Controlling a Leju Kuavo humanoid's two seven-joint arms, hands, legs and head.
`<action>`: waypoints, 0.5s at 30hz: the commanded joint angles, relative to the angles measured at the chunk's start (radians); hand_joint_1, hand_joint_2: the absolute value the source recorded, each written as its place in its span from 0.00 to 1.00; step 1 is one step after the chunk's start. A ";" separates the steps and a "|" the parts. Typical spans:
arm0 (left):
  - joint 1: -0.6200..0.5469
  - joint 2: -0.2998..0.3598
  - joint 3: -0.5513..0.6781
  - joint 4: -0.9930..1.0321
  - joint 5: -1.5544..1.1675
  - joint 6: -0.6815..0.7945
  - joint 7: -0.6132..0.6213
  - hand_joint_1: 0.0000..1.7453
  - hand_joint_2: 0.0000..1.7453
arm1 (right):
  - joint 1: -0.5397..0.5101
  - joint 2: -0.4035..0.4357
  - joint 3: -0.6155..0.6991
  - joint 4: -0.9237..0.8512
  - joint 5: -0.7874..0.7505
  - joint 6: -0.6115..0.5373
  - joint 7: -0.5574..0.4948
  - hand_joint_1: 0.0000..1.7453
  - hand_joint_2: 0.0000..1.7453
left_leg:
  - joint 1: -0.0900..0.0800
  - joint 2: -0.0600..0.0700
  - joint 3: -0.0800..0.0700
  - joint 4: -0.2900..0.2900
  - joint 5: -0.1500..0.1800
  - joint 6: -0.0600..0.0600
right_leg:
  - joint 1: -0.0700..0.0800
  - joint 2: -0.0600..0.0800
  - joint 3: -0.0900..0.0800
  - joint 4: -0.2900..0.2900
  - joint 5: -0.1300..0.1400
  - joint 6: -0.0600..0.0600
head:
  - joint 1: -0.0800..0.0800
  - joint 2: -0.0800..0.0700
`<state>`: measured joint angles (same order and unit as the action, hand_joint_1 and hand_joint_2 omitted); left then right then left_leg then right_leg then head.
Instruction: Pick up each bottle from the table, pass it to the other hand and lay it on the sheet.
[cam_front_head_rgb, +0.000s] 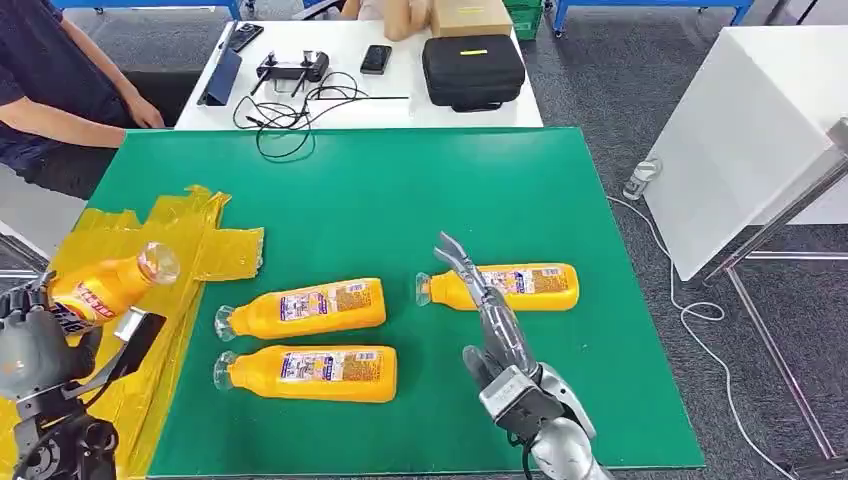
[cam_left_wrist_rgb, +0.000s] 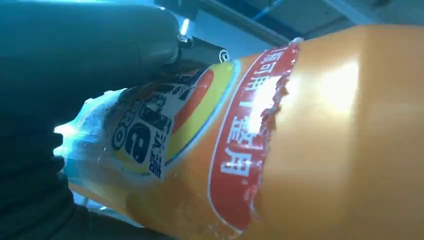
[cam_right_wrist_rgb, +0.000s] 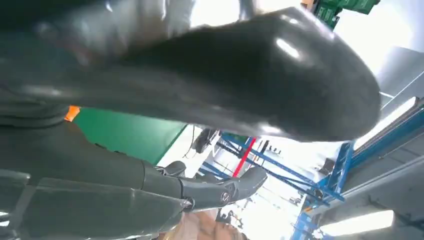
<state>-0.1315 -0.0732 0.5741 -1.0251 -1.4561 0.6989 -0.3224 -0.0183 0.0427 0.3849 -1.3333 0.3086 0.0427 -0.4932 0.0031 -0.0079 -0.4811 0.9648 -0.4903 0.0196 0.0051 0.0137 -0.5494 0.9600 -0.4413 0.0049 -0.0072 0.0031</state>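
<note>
A: Bottles, four of them, all orange. Where is the first one, at the far left?

B: The held bottle (cam_front_head_rgb: 105, 288) is in the left hand (cam_front_head_rgb: 35, 345), above the yellow sheet (cam_front_head_rgb: 205, 240). It is tilted, with its clear cap end pointing up and away from the robot. In the left wrist view the fingers (cam_left_wrist_rgb: 90, 45) wrap around the label of this bottle (cam_left_wrist_rgb: 280, 140), and the red band of the label is torn at its edge.

A: And the sheet?

B: It lies crumpled on the left edge of the green counter (cam_front_head_rgb: 400, 190) and hangs partly over it.

A: What comes next, going right?

B: Two bottles lie on their sides near the middle of the counter, one behind the other, caps to the left. The upper middle bottle (cam_front_head_rgb: 305, 308) and the lower middle bottle (cam_front_head_rgb: 310, 372) are close but do not touch.

A: And the right side?

B: The right bottle (cam_front_head_rgb: 515, 287) lies on its side too, cap to the left. The right hand (cam_front_head_rgb: 495, 330) is released, its fingers stretched straight over the neck part of this bottle. They do not touch it. In the right wrist view the fingers (cam_right_wrist_rgb: 220, 187) are apart and hold nothing.

A: Anything behind?

B: A person (cam_front_head_rgb: 50, 90) sits at the far left, beside a white table (cam_front_head_rgb: 400, 95) carrying a black case (cam_front_head_rgb: 472, 70).
</note>
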 joint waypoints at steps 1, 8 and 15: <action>-0.080 0.019 0.046 0.131 -0.012 -0.001 0.009 1.00 1.00 | -0.054 -0.016 -0.005 0.080 -0.006 -0.003 -0.001 0.00 0.00 | 0.000 -0.001 0.000 0.000 0.000 0.000 | 0.000 -0.002 0.001 -0.001 0.000 0.001 | 0.000 0.000; -0.122 0.104 -0.047 0.309 -0.040 -0.001 0.093 1.00 1.00 | -0.132 -0.048 0.021 0.210 -0.064 -0.009 -0.055 0.00 0.00 | 0.000 0.000 0.001 -0.001 0.001 -0.001 | 0.000 -0.002 0.002 -0.001 0.001 0.001 | 0.000 0.000; -0.122 0.099 -0.146 0.444 -0.088 -0.001 0.158 1.00 1.00 | -0.239 -0.066 0.069 0.373 -0.127 0.001 -0.106 0.00 0.00 | 0.000 0.000 0.001 -0.001 0.001 0.000 | 0.000 -0.001 0.001 -0.001 0.001 0.001 | 0.000 0.000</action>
<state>-0.2046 0.0019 0.5424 -0.7835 -1.5107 0.6989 -0.2155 -0.1265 0.0111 0.3948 -1.1806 0.2124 0.0340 -0.5761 0.0030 -0.0078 -0.4810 0.9648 -0.4901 0.0195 0.0051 0.0136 -0.5495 0.9600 -0.4412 0.0049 -0.0073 0.0031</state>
